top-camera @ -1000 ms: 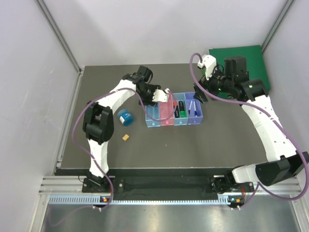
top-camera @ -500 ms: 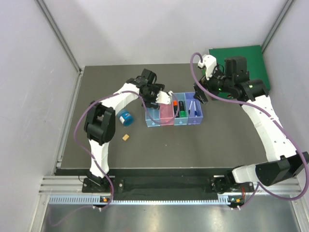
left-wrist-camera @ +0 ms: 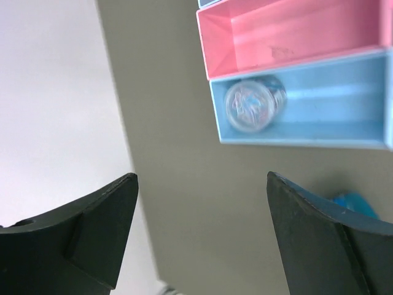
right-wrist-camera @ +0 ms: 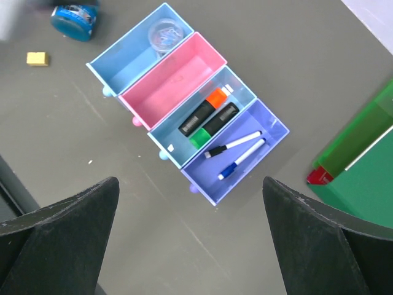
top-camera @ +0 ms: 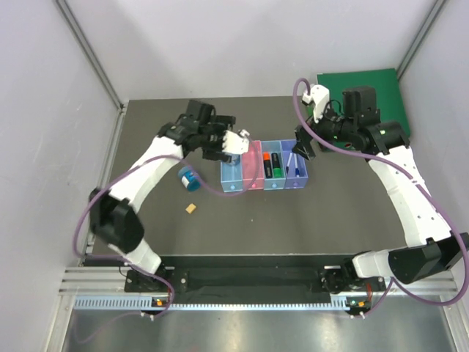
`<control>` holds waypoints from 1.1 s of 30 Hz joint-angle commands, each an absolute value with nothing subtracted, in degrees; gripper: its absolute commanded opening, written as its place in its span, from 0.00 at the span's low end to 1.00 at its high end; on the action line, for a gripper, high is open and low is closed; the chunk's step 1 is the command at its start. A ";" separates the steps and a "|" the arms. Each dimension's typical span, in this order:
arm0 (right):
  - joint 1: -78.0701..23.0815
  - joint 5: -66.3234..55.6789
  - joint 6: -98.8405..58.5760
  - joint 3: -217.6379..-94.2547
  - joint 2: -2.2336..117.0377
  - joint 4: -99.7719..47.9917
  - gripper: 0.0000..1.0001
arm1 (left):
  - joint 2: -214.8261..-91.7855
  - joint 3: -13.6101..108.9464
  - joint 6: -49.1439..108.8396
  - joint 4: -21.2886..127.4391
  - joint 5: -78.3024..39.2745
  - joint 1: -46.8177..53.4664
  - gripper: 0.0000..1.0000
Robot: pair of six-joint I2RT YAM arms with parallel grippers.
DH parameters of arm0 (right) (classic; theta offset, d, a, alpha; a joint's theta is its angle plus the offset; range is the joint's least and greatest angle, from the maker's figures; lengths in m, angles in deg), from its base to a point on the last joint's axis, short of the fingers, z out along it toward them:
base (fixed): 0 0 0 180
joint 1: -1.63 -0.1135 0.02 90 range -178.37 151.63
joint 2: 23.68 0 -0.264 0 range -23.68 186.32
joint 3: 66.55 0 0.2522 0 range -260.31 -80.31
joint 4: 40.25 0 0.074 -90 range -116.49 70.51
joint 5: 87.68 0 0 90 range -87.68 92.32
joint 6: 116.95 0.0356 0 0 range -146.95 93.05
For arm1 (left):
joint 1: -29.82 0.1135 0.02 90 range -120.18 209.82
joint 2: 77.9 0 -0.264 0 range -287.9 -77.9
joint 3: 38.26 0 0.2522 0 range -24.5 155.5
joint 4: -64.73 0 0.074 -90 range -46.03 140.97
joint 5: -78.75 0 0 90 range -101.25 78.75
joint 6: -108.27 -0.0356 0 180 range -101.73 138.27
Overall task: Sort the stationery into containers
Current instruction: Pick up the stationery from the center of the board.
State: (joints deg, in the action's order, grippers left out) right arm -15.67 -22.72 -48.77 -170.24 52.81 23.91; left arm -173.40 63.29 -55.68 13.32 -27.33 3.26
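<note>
Stationery (right-wrist-camera: pixel 216 123): 2 pens (right-wrist-camera: pixel 233 143), 2 highlighters (right-wrist-camera: pixel 201 114), 1 tin (right-wrist-camera: pixel 163 32) in 4 bins (right-wrist-camera: pixel 175 83); left fingers (left-wrist-camera: pixel 92 227), right fingers (right-wrist-camera: pixel 67 233) spread.

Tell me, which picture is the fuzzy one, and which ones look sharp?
The left wrist view is the fuzzy one: the round tin in the light blue bin looks smeared, and the near fingers are dark with soft edges. The right wrist view is sharp on the pens and highlighters. The top external view is evenly lit, no strong glare.
</note>
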 commanded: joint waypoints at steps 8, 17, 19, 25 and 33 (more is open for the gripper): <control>-15.15 -25.19 -48.39 -172.60 52.61 24.32 1.00 | -152.97 47.15 -53.83 -3.61 -33.93 7.15 0.91; -15.16 -24.49 -48.57 -172.16 51.29 24.49 1.00 | -148.48 37.03 -23.41 -3.17 -29.98 6.62 0.85; -15.07 -24.49 -48.48 -172.07 51.20 24.49 1.00 | -148.13 34.84 -17.70 -0.55 -27.35 6.62 0.84; -15.15 -24.40 -48.04 -170.93 50.59 23.88 0.99 | -149.35 29.47 -15.22 7.81 -14.89 6.62 0.83; -15.15 -23.87 -48.48 -170.05 50.06 24.49 1.00 | -151.02 29.90 -16.19 10.89 -14.68 6.71 0.84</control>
State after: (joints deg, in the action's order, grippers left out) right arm -15.67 -23.85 -48.38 -170.20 52.22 24.52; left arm -150.54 29.26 -17.78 6.50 -16.20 6.80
